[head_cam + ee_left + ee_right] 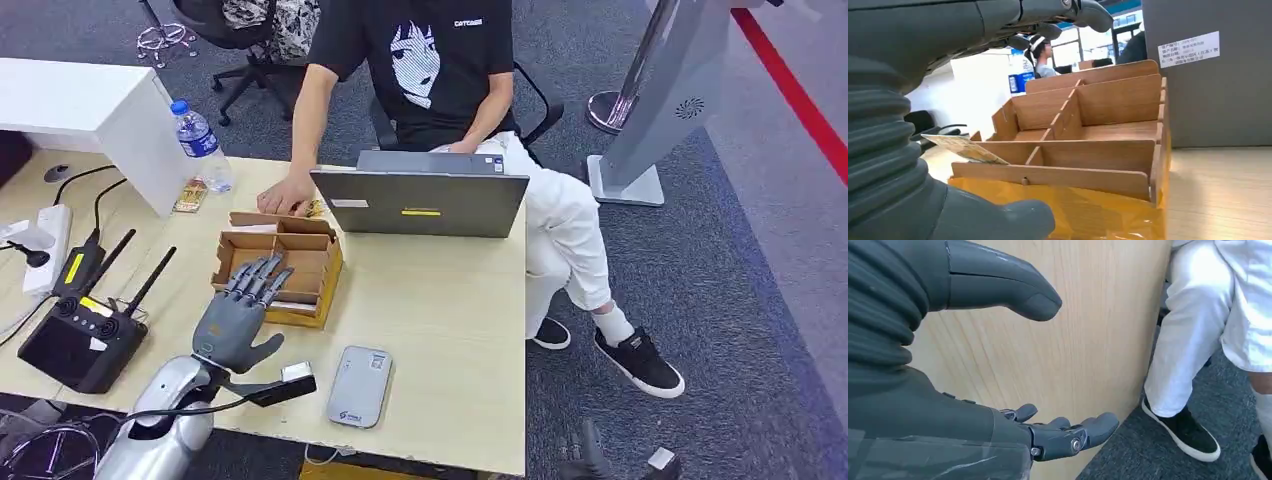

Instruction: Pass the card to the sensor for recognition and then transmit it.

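Plainly the card [964, 148] is a thin, light, fairly stiff slip, likely slick on its faces, so it should be pinched across its flat sides near the free edge that juts out, not scooped. It leans in a near compartment of the wooden divider box [1088, 150], just under and ahead of the left robot hand [240, 312], whose fingers [258, 278] are spread apart over the box and hold nothing. The reader, a pale grey flat device [358, 386], lies on the desk [440, 300] just beside that robot hand's wrist, toward the robot.

From above, the head view gives the layout: box, reader, a laptop [420, 203] beyond the box, and a person's hand [285, 197] resting past the box's far edge. It hardly shows the card, though; what I take for it there is only a pale sliver. The left wrist view shows the card's tilt and its exposed corner. The right robot hand [998, 390] hangs open beside the desk's edge, fingers loosely apart.
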